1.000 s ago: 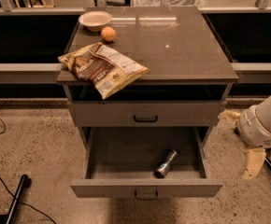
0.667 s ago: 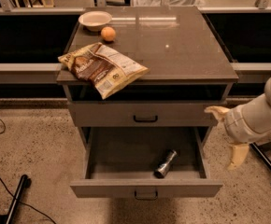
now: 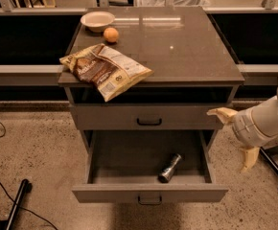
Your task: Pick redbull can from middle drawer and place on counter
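The redbull can [image 3: 169, 168] lies on its side in the front right part of the open middle drawer [image 3: 148, 193], which is pulled out below a closed handled front [image 3: 148, 117]. The counter [image 3: 177, 42] is the glossy dark top of the cabinet. My gripper [image 3: 236, 137] is at the right of the cabinet, beside the drawer's right side and above floor level. Its two pale fingers are spread wide apart, one [image 3: 221, 113] near the closed front's right end, the other [image 3: 249, 157] lower. It holds nothing and is apart from the can.
A chip bag [image 3: 105, 69] lies on the counter's front left, overhanging the edge. A white bowl [image 3: 97, 20] and an orange fruit [image 3: 110, 34] sit at the back left. A black cable and a dark pole [image 3: 17, 202] lie on the floor at left. A stand leg [image 3: 275, 169] is at right.
My arm and gripper have moved left, toward the cabinet's right side. The can and the drawer have not moved.
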Controlling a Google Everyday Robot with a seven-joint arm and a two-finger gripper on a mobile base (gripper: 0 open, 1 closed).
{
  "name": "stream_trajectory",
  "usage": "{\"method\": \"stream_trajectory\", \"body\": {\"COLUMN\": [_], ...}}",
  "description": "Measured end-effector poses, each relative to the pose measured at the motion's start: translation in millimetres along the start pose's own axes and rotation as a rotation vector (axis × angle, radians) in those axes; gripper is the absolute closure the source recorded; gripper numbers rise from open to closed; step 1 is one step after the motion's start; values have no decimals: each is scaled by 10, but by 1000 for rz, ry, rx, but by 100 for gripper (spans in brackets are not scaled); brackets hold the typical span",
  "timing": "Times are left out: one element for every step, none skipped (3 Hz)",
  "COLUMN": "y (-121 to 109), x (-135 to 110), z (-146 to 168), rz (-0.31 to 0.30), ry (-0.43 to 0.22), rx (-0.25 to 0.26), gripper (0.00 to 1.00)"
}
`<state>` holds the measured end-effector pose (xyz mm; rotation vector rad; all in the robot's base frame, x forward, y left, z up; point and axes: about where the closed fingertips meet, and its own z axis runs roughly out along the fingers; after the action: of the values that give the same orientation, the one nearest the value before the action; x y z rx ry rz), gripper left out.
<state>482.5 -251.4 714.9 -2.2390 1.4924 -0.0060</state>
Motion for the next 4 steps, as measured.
{"method": "stream_trajectory", "body": {"y": [-133, -399, -408, -393], "x": [6, 131, 333, 338], "z": [123, 647, 1307, 1366], "rz": [-1, -55, -69, -71], "ry": [54, 108, 127, 122], "rx": [11, 22, 5, 2], "gripper": [0, 0, 0, 0]}}
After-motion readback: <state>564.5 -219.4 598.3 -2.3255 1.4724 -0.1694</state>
